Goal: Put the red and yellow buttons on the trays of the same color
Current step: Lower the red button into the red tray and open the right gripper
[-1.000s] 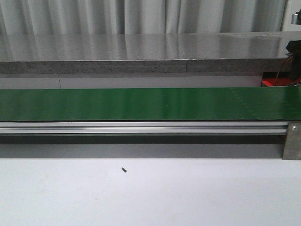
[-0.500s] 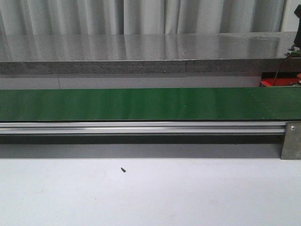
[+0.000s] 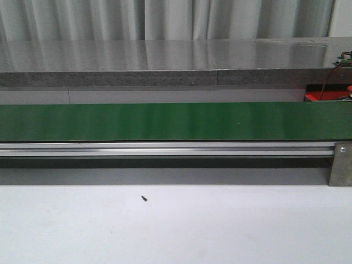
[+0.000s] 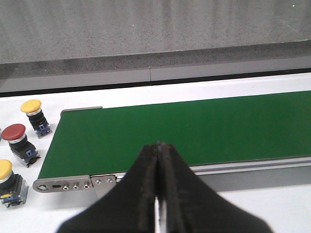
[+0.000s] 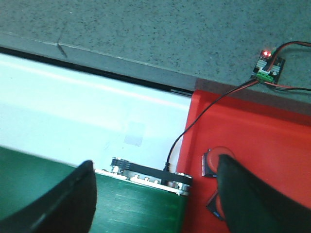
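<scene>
In the left wrist view, my left gripper is shut with nothing in it, above the near rail of the green belt. Beyond the belt's end, two yellow buttons and a red button stand on the white table. My right gripper is open and empty over the other belt end, beside the red tray. Two red buttons lie in that tray, partly hidden by the gripper's finger. No yellow tray is in view. The front view shows neither gripper.
A grey stone counter runs behind the conveyor, whose aluminium rail has a bracket at the right. A small circuit board with red and black wires sits on the counter near the red tray. A tiny black screw lies on the table.
In the front view, the dark arm part at the upper right edge has risen out of sight. The belt stays bare.
</scene>
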Tool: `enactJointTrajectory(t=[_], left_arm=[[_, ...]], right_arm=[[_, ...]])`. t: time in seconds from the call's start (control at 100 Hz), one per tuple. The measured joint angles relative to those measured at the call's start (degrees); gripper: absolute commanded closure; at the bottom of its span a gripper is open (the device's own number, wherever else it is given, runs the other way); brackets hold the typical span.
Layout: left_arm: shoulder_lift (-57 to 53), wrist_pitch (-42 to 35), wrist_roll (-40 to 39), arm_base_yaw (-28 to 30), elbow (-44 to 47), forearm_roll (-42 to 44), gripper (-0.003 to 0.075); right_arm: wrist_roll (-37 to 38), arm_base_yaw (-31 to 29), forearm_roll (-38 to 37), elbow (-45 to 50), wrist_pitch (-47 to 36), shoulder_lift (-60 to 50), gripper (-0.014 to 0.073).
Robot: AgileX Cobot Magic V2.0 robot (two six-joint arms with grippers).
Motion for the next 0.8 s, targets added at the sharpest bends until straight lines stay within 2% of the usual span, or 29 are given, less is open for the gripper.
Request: enactJointTrajectory(t=[0.25, 0.54, 0.72, 0.8], left_arm=[[0.00, 0.00, 0.00, 0.00, 0.00, 0.00, 0.0740], [0.00, 0.00, 0.00, 0.00, 0.00, 0.00, 0.0740], [0.00, 0.00, 0.00, 0.00, 0.00, 0.00, 0.0740], [0.00, 0.00, 0.00, 0.00, 0.00, 0.00, 0.0740]], right_arm=[[-0.89, 3.21, 0.42, 26.89, -13.70, -21.04, 0.0072], [-0.92, 3.52, 1.93, 55.56, -20.29, -41.85, 0.0072], [-1.02, 3.52, 2.03, 66.29, -24.01, -52.49, 0.0080], [-1.02, 3.52, 2.03, 68.80, -24.99, -56.21, 0.0141]])
